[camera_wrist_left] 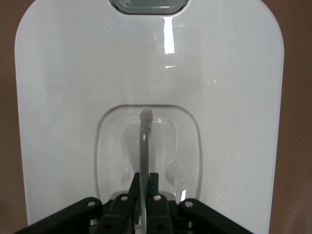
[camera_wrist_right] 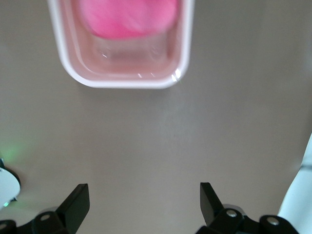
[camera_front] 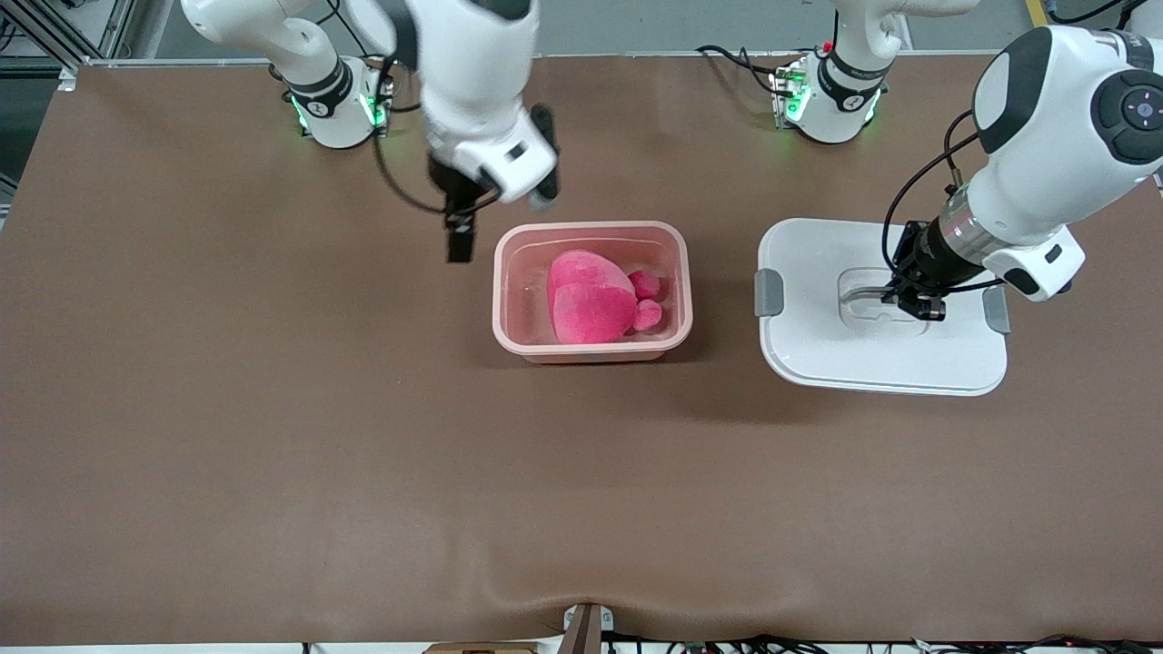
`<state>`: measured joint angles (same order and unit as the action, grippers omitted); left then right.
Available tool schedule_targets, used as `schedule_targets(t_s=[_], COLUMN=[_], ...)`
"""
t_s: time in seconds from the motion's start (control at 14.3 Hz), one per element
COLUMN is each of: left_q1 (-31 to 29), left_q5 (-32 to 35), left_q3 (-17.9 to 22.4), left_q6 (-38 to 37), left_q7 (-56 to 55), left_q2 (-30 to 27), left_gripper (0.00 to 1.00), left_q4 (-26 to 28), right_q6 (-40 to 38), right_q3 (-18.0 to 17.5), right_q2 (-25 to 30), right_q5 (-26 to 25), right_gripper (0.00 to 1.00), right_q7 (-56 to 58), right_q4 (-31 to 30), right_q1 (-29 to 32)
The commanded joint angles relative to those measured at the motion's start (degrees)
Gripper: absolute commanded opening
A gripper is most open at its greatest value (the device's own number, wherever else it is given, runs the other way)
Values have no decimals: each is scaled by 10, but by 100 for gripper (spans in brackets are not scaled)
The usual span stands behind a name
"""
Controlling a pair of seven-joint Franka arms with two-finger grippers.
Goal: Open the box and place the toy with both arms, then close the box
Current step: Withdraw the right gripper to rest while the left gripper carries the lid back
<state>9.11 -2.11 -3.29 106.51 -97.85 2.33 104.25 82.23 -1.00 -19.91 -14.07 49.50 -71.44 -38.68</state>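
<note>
The box's translucent pink base [camera_front: 502,300] stands open mid-table with the pink plush toy [camera_front: 589,298] lying inside it. The white lid [camera_front: 818,345] with grey side latches [camera_front: 769,292] is held up in the air over the left arm's end of the table, apart from the base. My left gripper [camera_front: 918,307] is shut on the lid's thin grey centre handle [camera_front: 868,292]. The left wrist view shows the left gripper [camera_wrist_left: 144,183] clamping the handle [camera_wrist_left: 144,141] over the lid [camera_wrist_left: 73,97]. My right gripper [camera_front: 459,241] is open and empty, over bare table beside the base [camera_wrist_right: 122,83]; the toy [camera_wrist_right: 126,17] shows there too.
The brown table mat [camera_front: 273,454] spreads wide nearer the front camera. The arm bases [camera_front: 336,109] stand along the table's edge farthest from that camera, with cables beside them. The right arm's forearm [camera_front: 472,82] hangs over the table above the base's corner.
</note>
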Motion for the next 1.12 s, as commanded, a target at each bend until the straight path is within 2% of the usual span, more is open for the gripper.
schedule_targets(t_s=[0.0, 0.35, 0.49, 0.7, 1.05], left_q1=[-5, 2, 0, 1, 5], left_q5=[-10, -11, -11, -12, -14], left_q3=[-4, -7, -31, -74, -103], left_q6=[-5, -5, -5, -3, 4], left_q7=[13, 6, 5, -8, -76], left_q2=[-18, -17, -15, -8, 8], left_gripper=[0, 0, 0, 0, 0], left_q4=[10, 10, 10, 3, -14], right_q6=[4, 2, 4, 7, 26], right_q3=[-8, -8, -9, -8, -8], right_q2=[7, 10, 20, 66, 138], right_q5=[11, 14, 15, 69, 127], right_gripper=[100, 100, 100, 100, 100], right_q7=[-84, -256, -322, -373, -376], right_q4=[-8, -9, -23, -73, -150], right_q1=[57, 148, 171, 228, 331])
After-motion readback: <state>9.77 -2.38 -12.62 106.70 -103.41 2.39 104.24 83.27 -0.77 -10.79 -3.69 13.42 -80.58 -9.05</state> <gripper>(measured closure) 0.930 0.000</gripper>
